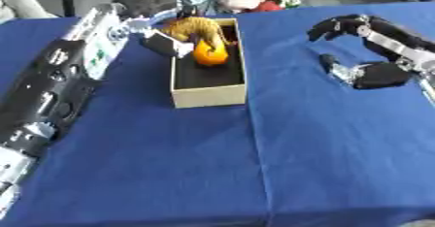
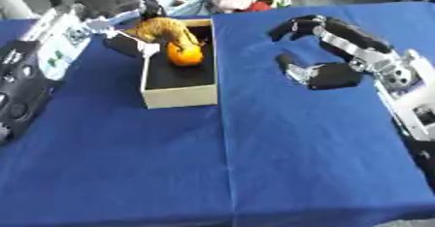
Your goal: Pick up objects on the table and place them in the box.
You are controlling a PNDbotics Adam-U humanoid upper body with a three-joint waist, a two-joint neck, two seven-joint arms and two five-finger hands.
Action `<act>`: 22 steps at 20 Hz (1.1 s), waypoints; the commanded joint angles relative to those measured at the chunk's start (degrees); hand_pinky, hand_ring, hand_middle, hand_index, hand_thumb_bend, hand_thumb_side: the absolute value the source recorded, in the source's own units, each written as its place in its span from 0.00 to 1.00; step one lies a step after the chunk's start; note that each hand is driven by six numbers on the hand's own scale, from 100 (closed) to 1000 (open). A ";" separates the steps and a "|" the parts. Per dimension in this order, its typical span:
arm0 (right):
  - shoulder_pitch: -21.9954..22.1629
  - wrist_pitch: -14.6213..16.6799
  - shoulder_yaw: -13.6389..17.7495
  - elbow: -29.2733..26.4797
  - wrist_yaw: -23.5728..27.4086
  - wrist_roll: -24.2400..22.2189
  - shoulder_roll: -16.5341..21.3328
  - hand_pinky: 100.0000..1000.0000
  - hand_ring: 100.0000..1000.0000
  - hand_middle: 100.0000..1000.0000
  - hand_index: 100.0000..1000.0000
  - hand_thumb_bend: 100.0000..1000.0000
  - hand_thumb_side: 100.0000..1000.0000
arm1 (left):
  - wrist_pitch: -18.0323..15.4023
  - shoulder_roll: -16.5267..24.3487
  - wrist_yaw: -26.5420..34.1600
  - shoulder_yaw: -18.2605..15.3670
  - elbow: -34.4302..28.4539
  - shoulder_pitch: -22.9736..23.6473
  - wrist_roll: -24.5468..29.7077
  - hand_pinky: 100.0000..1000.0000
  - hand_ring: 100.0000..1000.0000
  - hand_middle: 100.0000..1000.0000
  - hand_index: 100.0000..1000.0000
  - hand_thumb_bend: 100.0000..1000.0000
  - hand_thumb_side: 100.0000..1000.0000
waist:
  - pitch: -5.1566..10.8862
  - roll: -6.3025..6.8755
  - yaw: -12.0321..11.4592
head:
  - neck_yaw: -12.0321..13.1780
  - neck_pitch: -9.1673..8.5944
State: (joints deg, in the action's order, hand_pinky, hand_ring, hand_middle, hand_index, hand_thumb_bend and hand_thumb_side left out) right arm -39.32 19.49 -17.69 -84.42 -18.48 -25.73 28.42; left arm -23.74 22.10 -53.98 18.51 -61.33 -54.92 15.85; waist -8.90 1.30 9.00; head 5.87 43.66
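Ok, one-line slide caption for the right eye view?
Left hand at the box holding an orange and a brown item; right hand idle over blue cloth.

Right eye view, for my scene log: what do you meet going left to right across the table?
Left arm → box holding an orange fruit → bare blue tablecloth → right robot hand.

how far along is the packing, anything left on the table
An orange already sits in the box. The left hand is over the box's far end with a yellowish-brown thing; whether it grips it is unclear. The right hand is held up over the cloth, holding nothing. No other loose things show on the cloth, so little seems left.
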 commanded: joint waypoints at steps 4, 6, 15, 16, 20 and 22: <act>-1.13 0.02 0.00 -0.05 0.57 -0.55 0.03 0.79 0.92 0.72 0.86 0.00 0.61 | -1.45 -0.81 -2.75 0.38 1.80 -0.48 0.11 0.54 0.44 0.39 0.60 0.00 0.42 | 0.77 -0.20 0.26 | -0.31 -0.61; -1.06 0.00 -0.12 0.05 0.58 -0.67 -0.07 0.79 0.92 0.72 0.86 0.00 0.62 | -1.61 -1.11 -3.23 0.34 2.29 -0.18 -0.15 0.54 0.44 0.39 0.61 0.00 0.42 | 0.73 -0.24 0.29 | -0.45 -0.73; -0.80 0.20 -0.49 0.36 0.29 -1.33 -0.44 0.79 0.92 0.72 0.86 0.00 0.64 | -2.23 -1.39 -6.24 0.52 4.26 0.80 1.71 0.61 0.51 0.46 0.67 0.00 0.44 | 0.50 -0.21 0.57 | -0.80 -0.73; -0.77 0.16 -0.43 0.39 0.29 -1.26 -0.48 0.79 0.92 0.72 0.86 0.00 0.64 | -2.29 -1.35 -6.71 0.55 4.51 0.91 2.46 0.62 0.52 0.47 0.69 0.00 0.44 | 0.48 -0.19 0.59 | -0.82 -0.76; -0.66 -0.01 -0.24 0.55 0.23 -0.94 -0.47 0.79 0.92 0.72 0.86 0.00 0.64 | -2.57 -1.15 -7.30 0.26 4.41 1.03 5.22 0.68 0.61 0.59 0.80 0.20 0.56 | 0.46 -0.21 0.64 | -0.89 -0.80; -0.56 -0.11 -0.13 0.65 0.18 -0.76 -0.41 0.79 0.92 0.72 0.86 0.00 0.64 | -2.18 -0.71 -6.44 -0.01 3.18 0.84 5.39 0.71 0.65 0.64 0.82 0.36 0.63 | 0.48 -0.22 0.62 | -0.87 -0.84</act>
State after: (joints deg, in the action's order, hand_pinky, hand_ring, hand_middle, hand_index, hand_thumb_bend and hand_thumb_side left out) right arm -39.23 19.42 -18.39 -83.38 -18.40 -26.70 27.40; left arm -25.99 20.16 -60.61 18.87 -56.92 -53.05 20.76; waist -9.26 1.29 9.62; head 5.08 43.22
